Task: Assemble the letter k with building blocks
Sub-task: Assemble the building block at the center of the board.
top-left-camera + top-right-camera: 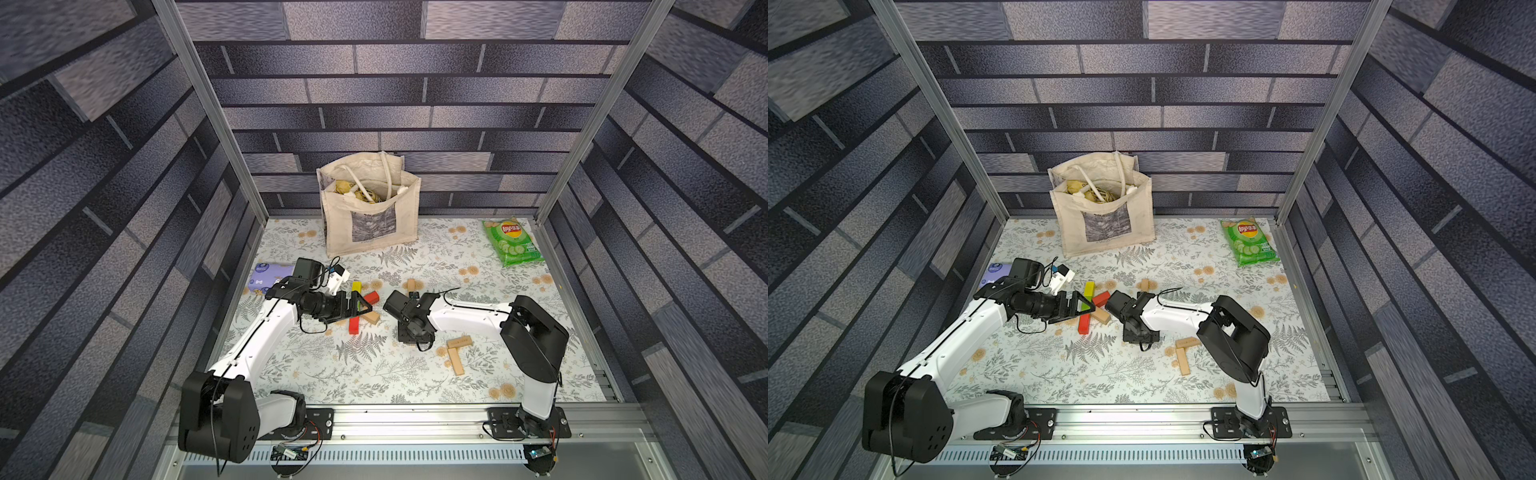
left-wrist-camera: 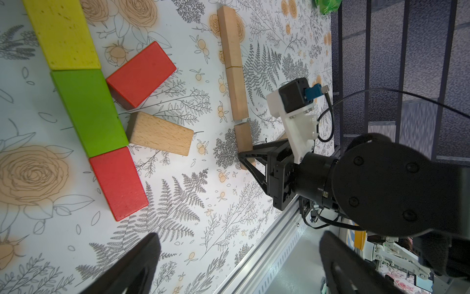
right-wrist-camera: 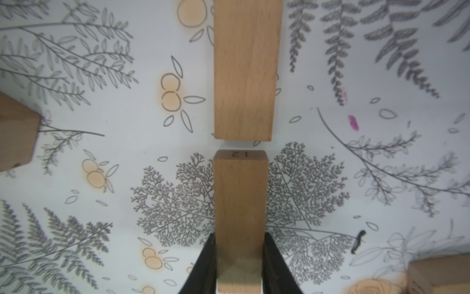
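Left gripper (image 1: 358,306) hangs over the coloured K (image 2: 96,122), jaws spread wide, nothing in them. That K lies flat, left of the middle of the surface (image 1: 374,374). I count five blocks in it. The stem is a yellow block (image 2: 61,33), a green block (image 2: 86,101) and a red block (image 2: 118,183) end to end. A second red (image 2: 141,75) and a tan arm (image 2: 160,137) slant off the green.

Over to the right gripper (image 3: 240,244): it's clamped tight on a tan block (image 3: 240,198), the one stamped 12 on its end. That block lines up with a middle tan (image 2: 237,94) and a far tan (image 2: 229,35), near the surface's middle. Those two touch end to end, and a thin gap separates the middle one from the gripped one. The gripped one rests on the surface.

Ten blocks in all: six tan, two red, one yellow, one green. The last two tans lie toward the front right corner by the right arm, a crosswise tan (image 1: 460,341) and a lengthwise tan (image 1: 456,361), just beside each other at a right angle.

One tote bag (image 1: 370,208) stands at the back edge. One chips bag (image 1: 513,243) lies in the back right corner, and one purple pack (image 1: 270,276) lies by the left edge.
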